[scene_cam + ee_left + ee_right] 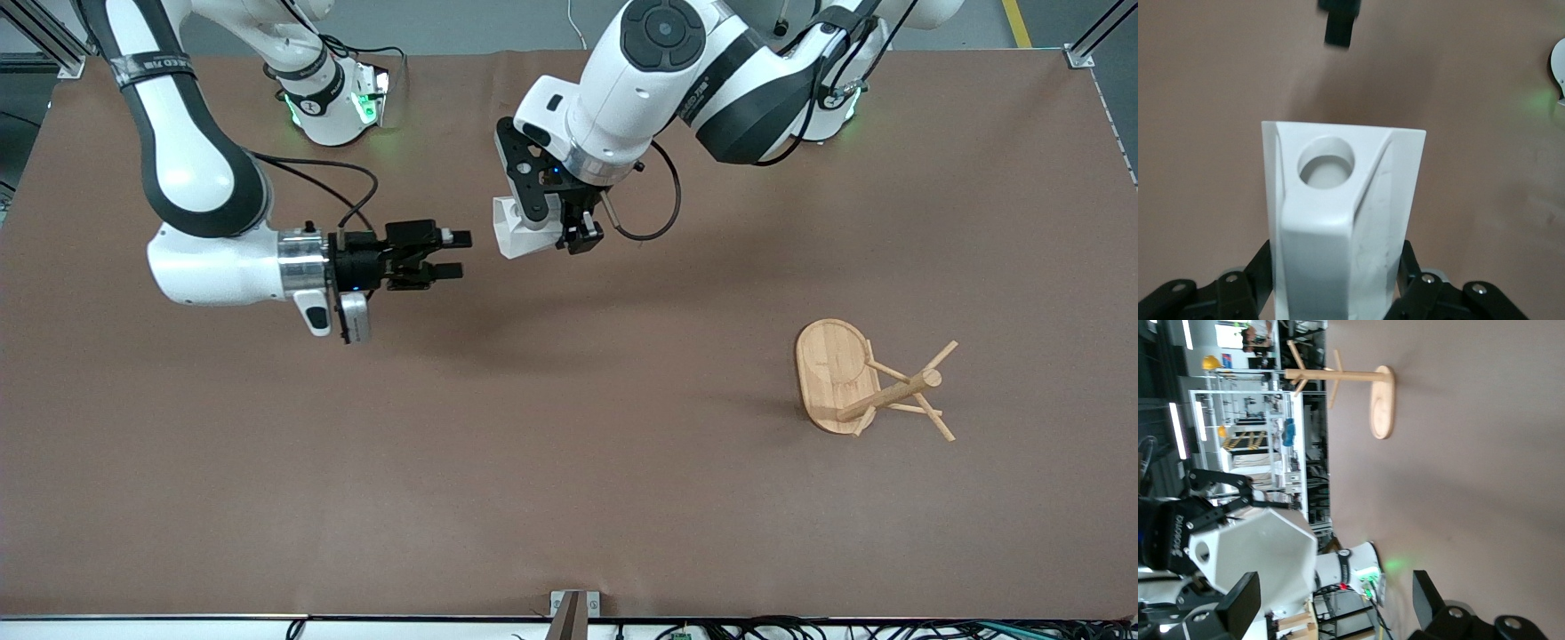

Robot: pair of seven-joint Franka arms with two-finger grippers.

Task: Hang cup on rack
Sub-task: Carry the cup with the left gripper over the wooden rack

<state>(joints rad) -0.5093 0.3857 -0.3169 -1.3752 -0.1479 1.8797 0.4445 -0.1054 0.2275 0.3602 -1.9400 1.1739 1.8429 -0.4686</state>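
The white faceted cup (523,233) hangs above the middle of the table, gripped by my left gripper (569,233). In the left wrist view the cup (1338,220) fills the gap between the black fingers (1251,277), its blocky handle with the round hole facing the camera. My right gripper (458,255) is open and empty, level with the cup and just beside it toward the right arm's end. In the right wrist view the cup (1258,553) shows behind its left-hand finger. The bamboo rack (876,391) stands toward the left arm's end, nearer the front camera, and also shows in the right wrist view (1338,377).
The brown table cover (569,498) carries nothing but the rack. The two arm bases (333,107) stand along the table's edge farthest from the front camera. A tip of the right gripper's finger (1338,27) shows in the left wrist view above the cup.
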